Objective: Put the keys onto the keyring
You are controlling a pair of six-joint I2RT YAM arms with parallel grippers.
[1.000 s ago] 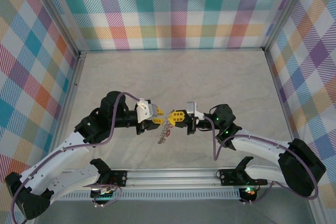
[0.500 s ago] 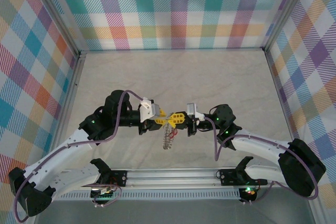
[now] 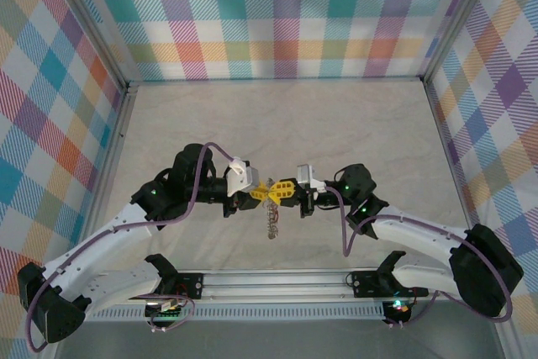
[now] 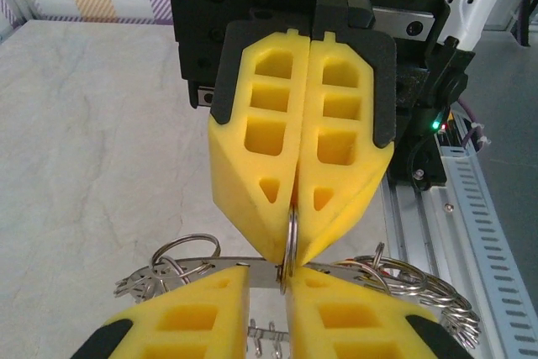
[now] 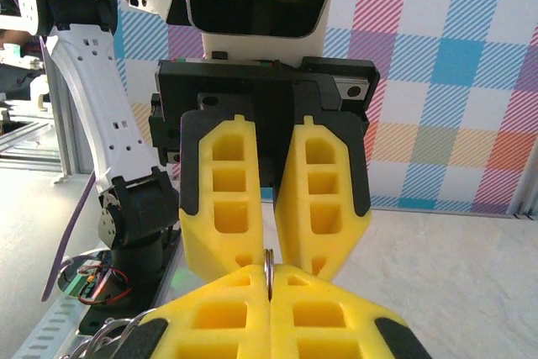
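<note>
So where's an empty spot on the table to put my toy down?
The big far patch of table between the jaws and the checkered back wall is bare. It's crowded in the middle, where the right jaws pinch the keyring beside the parted left jaws, and along the near edge with the arms.

The jaws of the left gripper (image 4: 267, 277) and the right gripper (image 4: 292, 245) are bright yellow with black backing, and the keyring (image 3: 270, 219) is silvery grey metal. The desk (image 3: 277, 119) is pale beige with faint marbled veining, while the walls (image 3: 277, 14) carry a pastel plaid of teal, orange, yellow, pink, purple and white. The left arm (image 3: 101, 245) and right arm (image 3: 420, 237) are white with black joints, trailing a purple cable (image 3: 345, 241) each.
</note>
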